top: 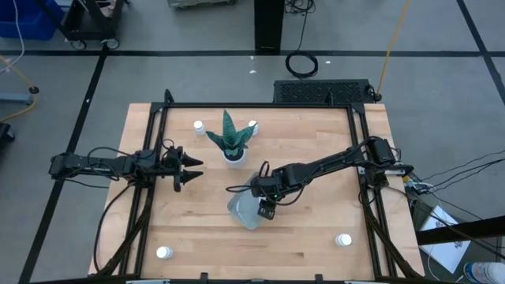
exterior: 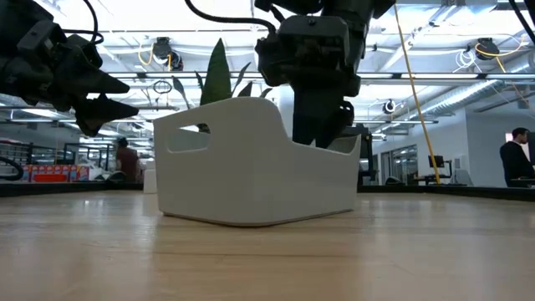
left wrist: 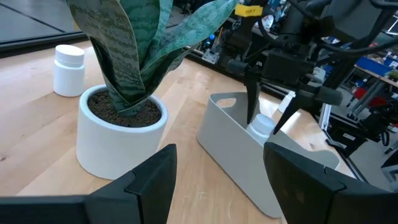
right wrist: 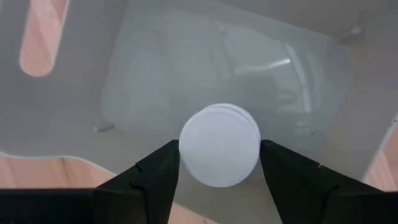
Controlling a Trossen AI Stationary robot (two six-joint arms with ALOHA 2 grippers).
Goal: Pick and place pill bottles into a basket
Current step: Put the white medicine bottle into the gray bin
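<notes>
The pale blue-grey basket [top: 246,208] stands on the table just in front of the potted plant. My right gripper [top: 265,205] reaches down into it and is opening around a white pill bottle [right wrist: 219,144], which also shows in the left wrist view [left wrist: 261,126]. My left gripper [top: 189,167] is open and empty, left of the plant and above the table. Two more pill bottles [top: 199,125] [top: 253,125] stand upright at the back of the table. Two others [top: 164,252] [top: 343,239] stand near the front edge. My right gripper has the bottle's white cap [right wrist: 186,149] between its two fingers, one on each side of its round rim. The fingers [left wrist: 252,93] come from above, pointing down into the basket. The bottle is upright inside the basket walls; whether its base rests on the floor is hidden.
A white pot with a green striped plant [top: 233,155] stands right behind the basket, between it and the back bottles. A black frame [top: 260,106] runs around the table's edges. Bare wood lies at the front between the two near bottles.
</notes>
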